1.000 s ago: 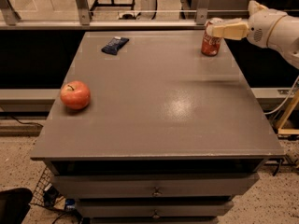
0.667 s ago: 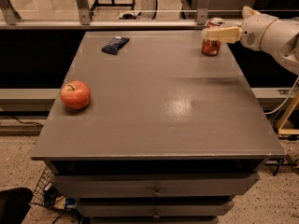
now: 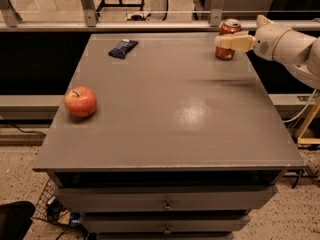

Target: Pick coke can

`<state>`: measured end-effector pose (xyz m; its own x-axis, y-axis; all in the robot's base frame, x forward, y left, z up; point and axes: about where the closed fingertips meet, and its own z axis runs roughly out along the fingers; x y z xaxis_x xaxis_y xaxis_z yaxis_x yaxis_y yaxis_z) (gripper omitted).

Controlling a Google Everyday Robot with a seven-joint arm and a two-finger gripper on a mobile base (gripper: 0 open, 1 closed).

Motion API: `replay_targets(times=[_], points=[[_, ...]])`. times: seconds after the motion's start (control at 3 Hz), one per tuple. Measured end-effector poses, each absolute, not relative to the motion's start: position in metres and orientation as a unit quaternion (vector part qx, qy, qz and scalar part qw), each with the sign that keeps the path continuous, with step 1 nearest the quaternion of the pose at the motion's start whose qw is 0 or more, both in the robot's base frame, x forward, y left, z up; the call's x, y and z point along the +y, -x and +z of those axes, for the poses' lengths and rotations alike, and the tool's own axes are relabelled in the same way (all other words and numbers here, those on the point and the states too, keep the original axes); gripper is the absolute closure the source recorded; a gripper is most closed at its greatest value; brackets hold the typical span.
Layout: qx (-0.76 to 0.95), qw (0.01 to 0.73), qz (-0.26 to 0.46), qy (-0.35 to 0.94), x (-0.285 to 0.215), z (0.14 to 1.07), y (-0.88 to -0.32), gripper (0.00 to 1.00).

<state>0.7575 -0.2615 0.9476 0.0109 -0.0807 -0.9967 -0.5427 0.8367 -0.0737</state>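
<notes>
The coke can (image 3: 230, 28) is red with a silver top. It stands upright at the far right corner of the grey table (image 3: 165, 109). My gripper (image 3: 227, 41) comes in from the right on a white arm (image 3: 282, 43) and sits open by the can, with a cream part crossing the can's front. The can's base rests on the table top.
A red-orange apple (image 3: 80, 101) lies near the table's left edge. A dark blue snack packet (image 3: 123, 48) lies at the far left of the table. A metal rail (image 3: 150, 26) runs behind the table. Drawers (image 3: 165, 201) sit below the front edge.
My gripper has moved left and down. The can, apple and packet have not moved.
</notes>
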Motion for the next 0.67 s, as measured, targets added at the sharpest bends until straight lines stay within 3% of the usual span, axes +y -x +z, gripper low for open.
replay_targets(times=[0.67], points=[[0.688,0.659,0.203,0.226,-0.251,0.916,-0.779,0.00]])
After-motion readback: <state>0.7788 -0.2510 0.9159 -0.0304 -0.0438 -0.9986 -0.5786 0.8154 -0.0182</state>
